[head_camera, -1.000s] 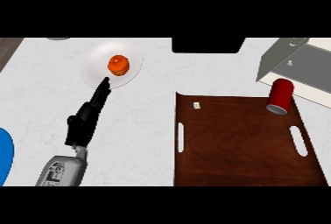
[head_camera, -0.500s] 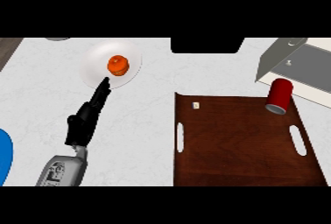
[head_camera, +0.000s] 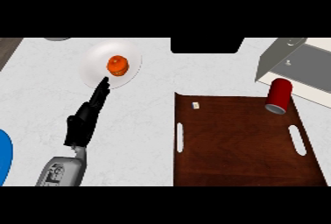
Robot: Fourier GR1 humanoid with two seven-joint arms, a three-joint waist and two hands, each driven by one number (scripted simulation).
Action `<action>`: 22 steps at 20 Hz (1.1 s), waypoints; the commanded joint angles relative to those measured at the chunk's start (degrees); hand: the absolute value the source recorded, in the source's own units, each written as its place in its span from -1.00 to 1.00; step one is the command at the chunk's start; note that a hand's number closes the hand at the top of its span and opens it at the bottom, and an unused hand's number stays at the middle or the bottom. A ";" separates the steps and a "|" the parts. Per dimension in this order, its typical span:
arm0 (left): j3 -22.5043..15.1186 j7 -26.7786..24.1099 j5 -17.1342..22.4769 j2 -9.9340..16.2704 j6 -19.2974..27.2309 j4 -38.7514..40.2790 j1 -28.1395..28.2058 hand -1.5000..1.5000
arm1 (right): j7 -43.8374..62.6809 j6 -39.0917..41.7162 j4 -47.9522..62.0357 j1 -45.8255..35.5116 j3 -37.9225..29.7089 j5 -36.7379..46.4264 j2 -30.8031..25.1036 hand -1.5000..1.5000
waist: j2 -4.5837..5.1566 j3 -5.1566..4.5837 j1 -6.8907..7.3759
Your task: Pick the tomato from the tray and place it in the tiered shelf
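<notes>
An orange-red tomato (head_camera: 117, 65) sits on a white round plate (head_camera: 95, 62) at the back left of the counter. My left hand (head_camera: 87, 116) stretches toward it with straight fingers, its fingertips at the plate's near rim just below the tomato, holding nothing. The dark brown tray (head_camera: 242, 144) with white handle slots lies at the right. The grey tiered shelf (head_camera: 294, 61) stands at the back right. My right hand does not show.
A red can (head_camera: 279, 96) lies tilted on the tray's far right corner, close to the shelf. A small white bit (head_camera: 195, 105) rests near the tray's far left corner. A blue object (head_camera: 4, 155) shows at the left edge. A dark block (head_camera: 205, 44) stands at the back.
</notes>
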 commanded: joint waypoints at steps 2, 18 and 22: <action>1.32 1.77 1.72 1.33 -2.40 -2.79 1.29 0.00 | 1.09 -0.49 -4.01 2.09 -1.26 -4.43 -0.03 -1.00 | -0.10 0.02 -0.08; 2.50 -2.61 -0.01 0.14 -1.22 2.63 0.13 0.00 | -2.42 2.23 -15.01 1.14 -9.57 -26.34 -5.31 -1.00 | -0.11 0.05 -0.80; 2.54 -3.86 0.08 1.03 -2.16 1.18 1.97 0.00 | 2.30 -0.80 -21.15 1.44 -12.46 -25.99 -5.45 -1.00 | -0.21 0.01 -0.69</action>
